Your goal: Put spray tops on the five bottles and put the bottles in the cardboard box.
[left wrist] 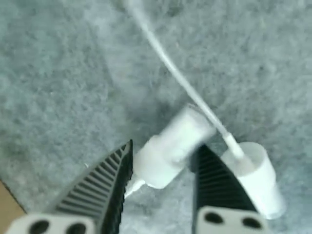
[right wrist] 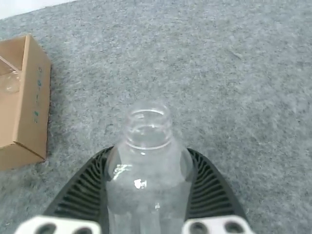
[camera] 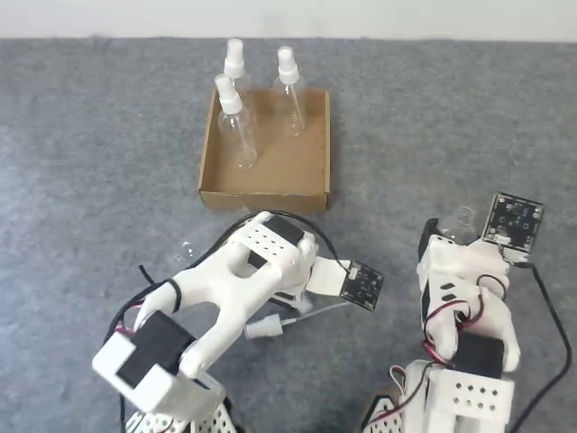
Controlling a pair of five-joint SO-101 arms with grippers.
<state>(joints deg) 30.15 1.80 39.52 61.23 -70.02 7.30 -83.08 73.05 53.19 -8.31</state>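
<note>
I read the left gripper [left wrist: 165, 146] as closing on a spray top [left wrist: 170, 141] low over the grey worktop [camera: 90, 162], with a second spray top [left wrist: 256, 178] and its dip tube lying just beside it. The right gripper [right wrist: 149, 152] is clamped around an uncapped bottle [right wrist: 146, 170], held upright near the cardboard box [camera: 263, 197]. Three capped bottles [camera: 239, 126] are grouped at the far end of that box.
</note>
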